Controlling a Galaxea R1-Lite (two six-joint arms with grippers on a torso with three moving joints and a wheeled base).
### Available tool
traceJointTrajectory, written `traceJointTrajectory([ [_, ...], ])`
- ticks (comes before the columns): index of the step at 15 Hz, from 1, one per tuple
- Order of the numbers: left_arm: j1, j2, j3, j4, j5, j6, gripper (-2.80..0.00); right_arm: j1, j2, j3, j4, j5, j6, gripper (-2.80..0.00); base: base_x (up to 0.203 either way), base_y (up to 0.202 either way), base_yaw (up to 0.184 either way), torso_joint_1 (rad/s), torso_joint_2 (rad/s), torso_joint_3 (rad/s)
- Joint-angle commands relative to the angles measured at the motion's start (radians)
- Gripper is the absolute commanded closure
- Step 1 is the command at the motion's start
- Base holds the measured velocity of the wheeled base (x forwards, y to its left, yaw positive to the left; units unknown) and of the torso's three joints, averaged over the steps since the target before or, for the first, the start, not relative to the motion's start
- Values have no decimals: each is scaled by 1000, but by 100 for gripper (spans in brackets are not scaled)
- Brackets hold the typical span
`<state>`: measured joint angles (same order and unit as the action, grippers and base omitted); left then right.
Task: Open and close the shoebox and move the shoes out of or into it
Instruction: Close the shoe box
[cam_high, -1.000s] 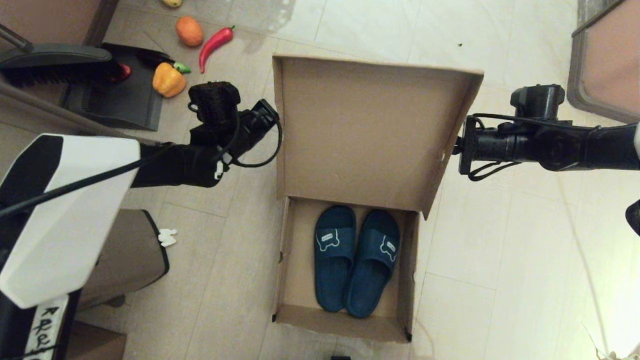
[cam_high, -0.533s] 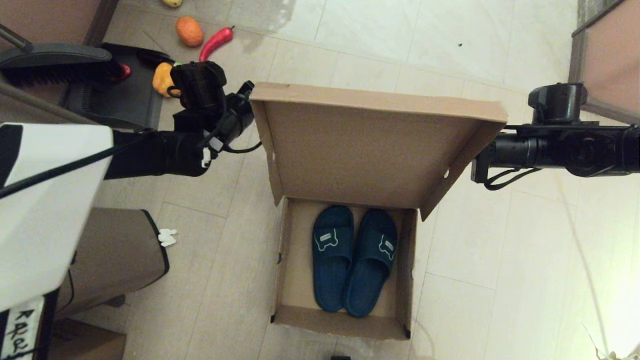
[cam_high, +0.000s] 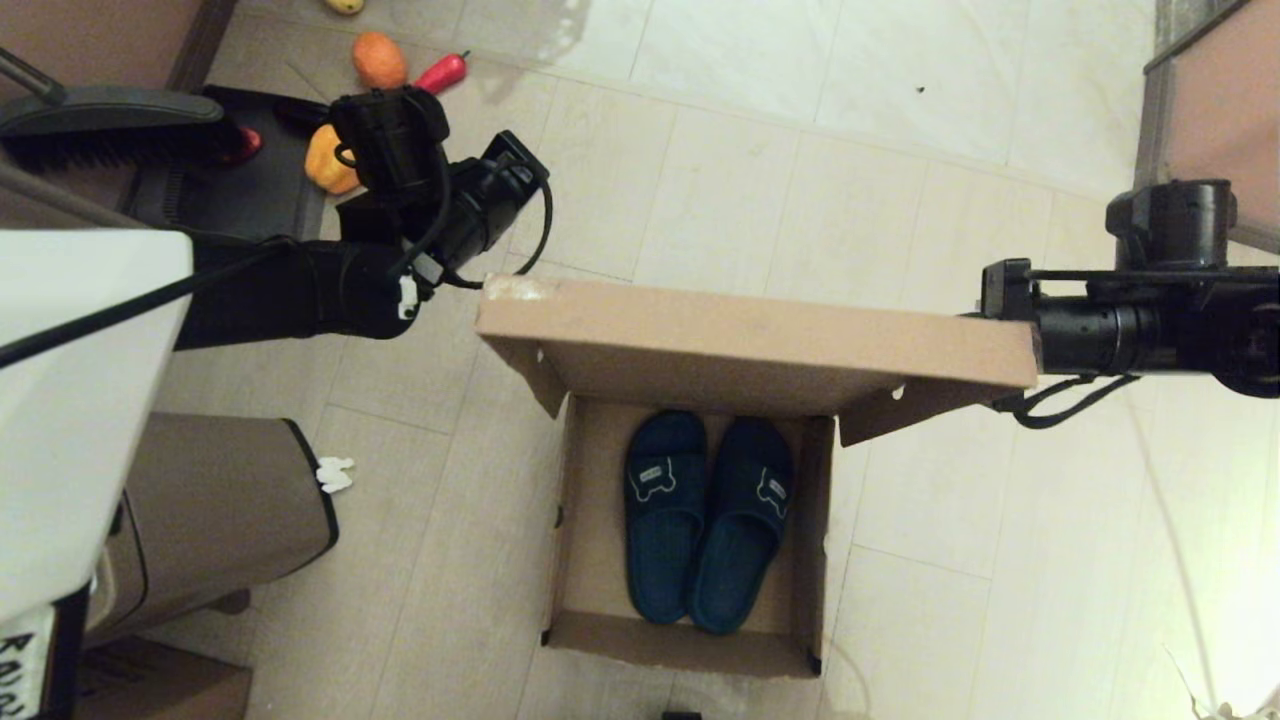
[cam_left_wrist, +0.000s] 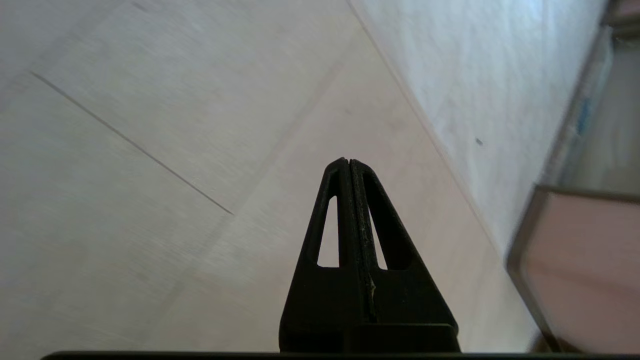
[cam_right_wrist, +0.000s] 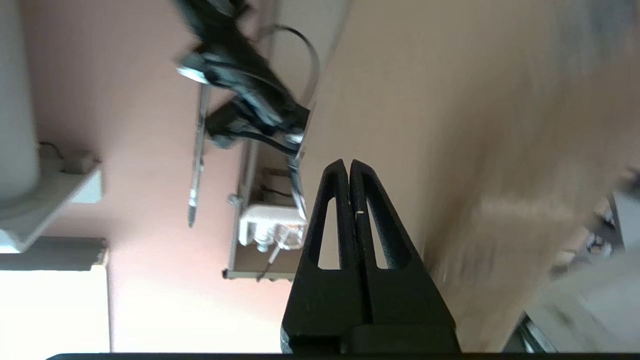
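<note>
Pressed together with nothing between: jaws of left gripper (cam_left_wrist: 348, 162), hovering over pale tiled floor (cam_high: 760, 150) just beyond the lid's far-left corner. Likewise closed and empty: right gripper (cam_right_wrist: 348, 162), level with the lid's right edge, close beside it. Between both arms, large plain brown cardboard shoebox (cam_high: 690, 640) on the floor, hinged flap lid (cam_high: 750, 335) tilted roughly halfway over the opening. Inside, on the box bottom, pair of dark teal-blue rubber slide slippers (cam_high: 708, 525), side by side, touching, white-outlined emblems up. Far left: red chilli pepper (cam_high: 443, 71).
</note>
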<state>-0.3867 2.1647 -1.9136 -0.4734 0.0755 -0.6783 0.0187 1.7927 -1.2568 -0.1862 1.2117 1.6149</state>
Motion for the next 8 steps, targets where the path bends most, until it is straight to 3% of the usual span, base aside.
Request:
traceJointTrajectory([
  [1, -37, -8, 5, -2, 5, -5, 0, 13, -117, 134, -2, 7, -12, 0, 0, 0, 0, 0, 0, 0],
  [4, -59, -10, 34, -6, 72, -7, 0, 27, -270, 360, -3, 3, -62, 0, 0, 0, 0, 0, 0, 0],
  [8, -60, -25, 82, -7, 82, -6, 0, 38, -437, 527, -4, -10, -75, 0, 0, 0, 0, 0, 0, 0],
])
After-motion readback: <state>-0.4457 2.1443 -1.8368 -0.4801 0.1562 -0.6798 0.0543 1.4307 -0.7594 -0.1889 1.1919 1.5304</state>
